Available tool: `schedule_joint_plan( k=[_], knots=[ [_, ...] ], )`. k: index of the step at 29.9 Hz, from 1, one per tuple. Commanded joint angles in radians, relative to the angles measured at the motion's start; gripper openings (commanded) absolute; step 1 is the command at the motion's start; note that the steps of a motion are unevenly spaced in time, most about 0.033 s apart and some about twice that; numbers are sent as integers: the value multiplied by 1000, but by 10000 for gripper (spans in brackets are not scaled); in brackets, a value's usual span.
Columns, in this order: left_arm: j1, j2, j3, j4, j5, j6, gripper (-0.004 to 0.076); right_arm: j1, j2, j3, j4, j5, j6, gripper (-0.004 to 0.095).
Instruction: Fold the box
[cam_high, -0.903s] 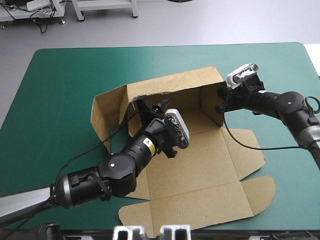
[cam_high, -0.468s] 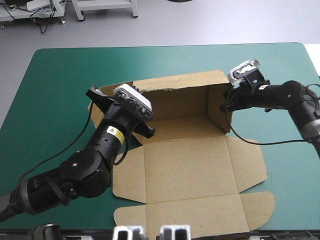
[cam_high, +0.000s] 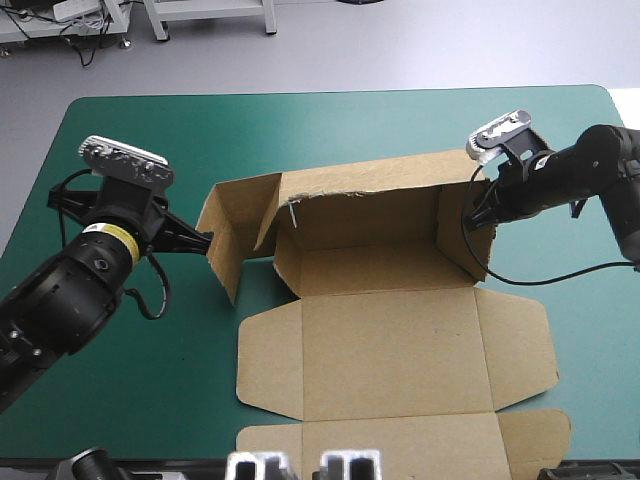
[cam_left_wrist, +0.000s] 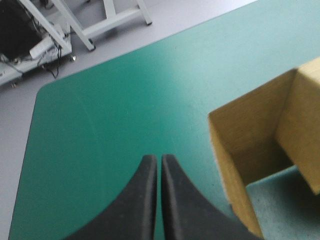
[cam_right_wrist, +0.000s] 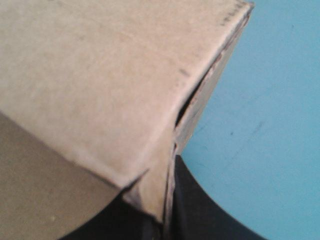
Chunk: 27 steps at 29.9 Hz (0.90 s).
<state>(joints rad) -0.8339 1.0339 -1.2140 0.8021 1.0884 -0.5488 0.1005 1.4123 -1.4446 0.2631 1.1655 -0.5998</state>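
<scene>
The left end effector (cam_high: 205, 238) reaches high and nearly level across the surface (cam_high: 330, 130) from the left. Its arm is stretched out from the near left corner. Its black fingers (cam_left_wrist: 145, 200) are pressed together into a single point with nothing between them. The tip sits just beside the outer face of the standing left end flap of the box (cam_high: 390, 340); whether it touches is not clear.

The right end effector (cam_high: 476, 212) comes in from the right edge on a bent arm, with the wrist angled toward the box's far right corner. It pinches the top of the upright right end wall, and the board runs between its fingers (cam_right_wrist: 200, 210).

The box is matte brown board with raw, slightly ragged cut edges. Its long back wall stands upright, and so does the right end wall. The left end flap stands splayed outward, with a smaller tab angled inward beside it. The base lies flat on the smooth teal-green cover. The lid panel and its round-cornered flaps are spread flat toward the near edge.
</scene>
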Motion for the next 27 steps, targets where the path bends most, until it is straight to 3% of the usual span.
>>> schedule_joint_plan(
  k=[1,5,8,12,21,24,27],
  knots=[
    [75,-39,-33,-114,3,81,15,3,-14,-34,-68,86,46,-18],
    [103,-53,-31,-188,35,128,15,3,10,-46,-72,67,66,-18],
    [103,-53,-29,-173,-6,128,15,3,67,-86,-72,14,75,-18],
    [103,-53,-29,-163,-14,125,15,3,189,-181,-72,33,85,-18],
    [103,-56,-18,-100,134,69,14,3,461,-374,30,90,97,1],
    [103,-56,-4,-76,144,69,14,3,491,-404,69,90,68,113],
    [103,-56,5,-63,141,64,14,3,496,-427,95,88,80,346]
  ],
)
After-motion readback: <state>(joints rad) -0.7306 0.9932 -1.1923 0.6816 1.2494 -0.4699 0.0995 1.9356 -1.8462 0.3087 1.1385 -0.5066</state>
